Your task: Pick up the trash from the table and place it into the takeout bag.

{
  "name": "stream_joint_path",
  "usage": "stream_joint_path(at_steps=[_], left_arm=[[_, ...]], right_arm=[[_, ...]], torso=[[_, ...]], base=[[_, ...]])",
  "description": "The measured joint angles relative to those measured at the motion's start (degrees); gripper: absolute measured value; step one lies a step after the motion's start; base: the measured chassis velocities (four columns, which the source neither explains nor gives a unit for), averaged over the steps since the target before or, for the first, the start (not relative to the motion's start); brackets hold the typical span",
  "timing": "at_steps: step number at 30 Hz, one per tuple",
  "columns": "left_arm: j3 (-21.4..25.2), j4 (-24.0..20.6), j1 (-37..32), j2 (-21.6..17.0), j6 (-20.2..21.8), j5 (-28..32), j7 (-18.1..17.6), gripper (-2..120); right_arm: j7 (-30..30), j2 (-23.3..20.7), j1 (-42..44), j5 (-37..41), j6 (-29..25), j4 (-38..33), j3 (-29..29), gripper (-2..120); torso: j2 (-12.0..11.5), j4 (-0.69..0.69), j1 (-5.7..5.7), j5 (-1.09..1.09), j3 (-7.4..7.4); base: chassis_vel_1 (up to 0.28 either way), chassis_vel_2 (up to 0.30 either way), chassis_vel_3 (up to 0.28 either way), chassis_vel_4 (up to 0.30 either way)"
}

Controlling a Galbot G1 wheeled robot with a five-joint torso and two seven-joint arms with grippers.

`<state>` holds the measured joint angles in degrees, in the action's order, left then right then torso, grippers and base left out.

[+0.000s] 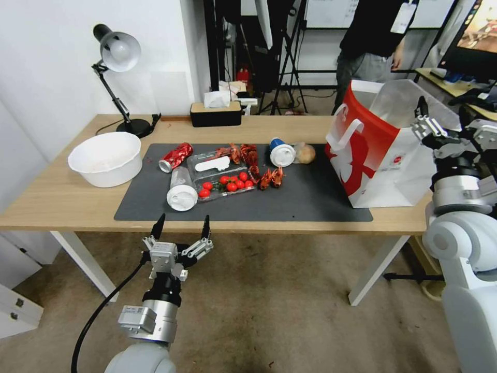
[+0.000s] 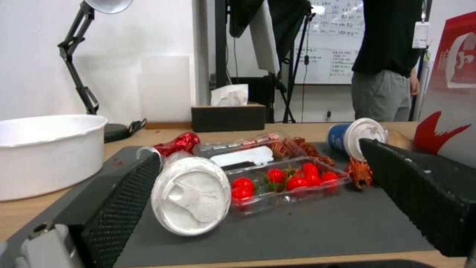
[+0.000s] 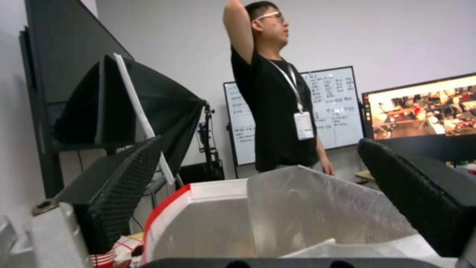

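Left gripper (image 1: 182, 224) w/ fingers spread, empty, just off table (image 1: 62, 199) front edge, facing clear cup (image 1: 181, 190) on mat (image 1: 290, 202), right gripper (image 1: 442, 120) spread wide, empty, over bag (image 1: 380, 155) at table's right end

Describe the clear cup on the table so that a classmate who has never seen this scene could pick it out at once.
Start at the dark grey mat on the light-wood table and look to its front edge, near the open left gripper. The clear cup lies on its side there, beside the tray of cherry tomatoes. Unlike the blue cup farther back, its body is see-through, and its white lid faces the robot.
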<state>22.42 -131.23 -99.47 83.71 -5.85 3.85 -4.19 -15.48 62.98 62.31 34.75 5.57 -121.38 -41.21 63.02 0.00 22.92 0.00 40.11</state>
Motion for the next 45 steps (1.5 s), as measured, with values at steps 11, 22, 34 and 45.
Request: stream_joint_path(at_steps=[11, 22, 34, 45], left_arm=[[0.04, -0.07, -0.42, 0.26, -0.11, -0.13, -0.06, 100], [-0.35, 0.11, -0.56, 0.47, -0.18, -0.32, -0.07, 100], [-0.43, 0.68, -0.55, 0.41, -0.69, -0.14, -0.03, 100], [0.48, 0.66, -0.88, 0.14, -0.99, 0.47, 0.06, 100]], right_arm=[[1.71, 0.17, 3.92, 0.06, -0.91, -4.23, -1.31, 100], [6.92, 1.76, 12.83, -4.54, -4.63, -9.64, -3.81, 100], [11.95, 9.73, 26.43, -16.36, -12.69, -8.44, 2.05, 100], [13.11, 12.93, 34.04, -23.36, -20.95, -2.44, 6.71, 100]], torso=[[0.0, 0.0, 0.0, 0.0, 0.0], [0.0, 0.0, 0.0, 0.0, 0.0], [0.0, 0.0, -0.01, 0.0, 0.0], [0.0, 0.0, 0.0, -0.01, -0.01]], base=[[0.0, 0.0, 0.0, 0.0], [0.0, 0.0, 0.0, 0.0], [0.0, 0.0, 0.0, 0.0], [0.0, 0.0, 0.0, 0.0]])
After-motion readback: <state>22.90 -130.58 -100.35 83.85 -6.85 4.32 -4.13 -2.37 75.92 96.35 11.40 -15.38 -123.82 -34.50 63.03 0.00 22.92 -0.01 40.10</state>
